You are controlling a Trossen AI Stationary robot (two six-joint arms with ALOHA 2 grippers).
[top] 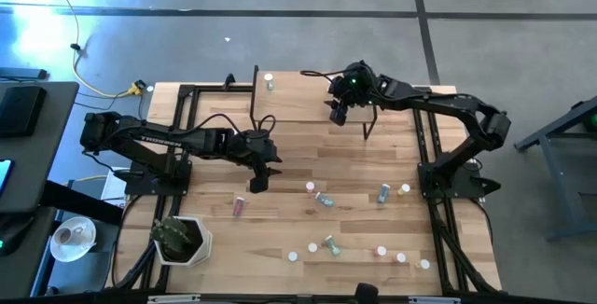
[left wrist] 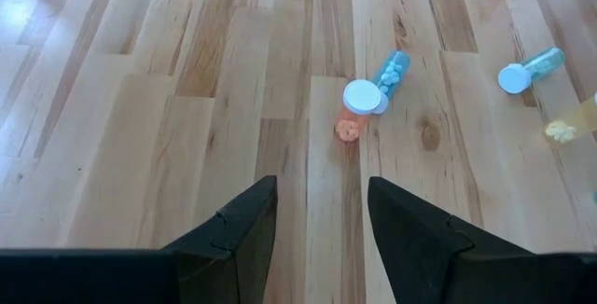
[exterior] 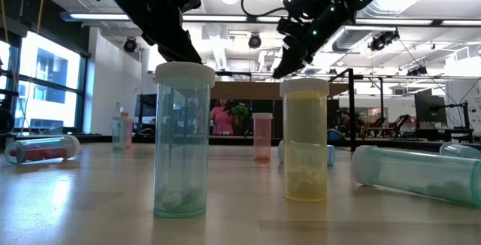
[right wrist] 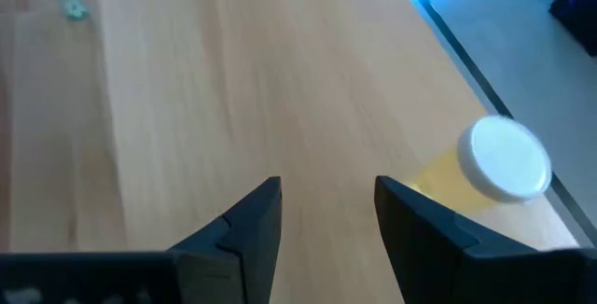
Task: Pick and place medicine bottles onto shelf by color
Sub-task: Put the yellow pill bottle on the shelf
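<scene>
Both arms empty-handed, sorting barely begun.

Right gripper (top: 338,116) hovers over the shelf (top: 298,108), fingers apart, a yellow bottle (right wrist: 485,169) just beside it. Left gripper (top: 256,182) hangs spread over the table near an orange bottle (left wrist: 357,108); it looks due to descend and grab it. Other bottles lie scattered across the front.

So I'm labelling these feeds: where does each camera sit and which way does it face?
High: overhead, straight down on table, shelf, both arms.
Low: tabletop height, level past bottles; arms overhead.
Left wrist: looks past open left gripper at blue bottle.
Right wrist: open right gripper, yellow bottle.
High and low share both arms.
</scene>
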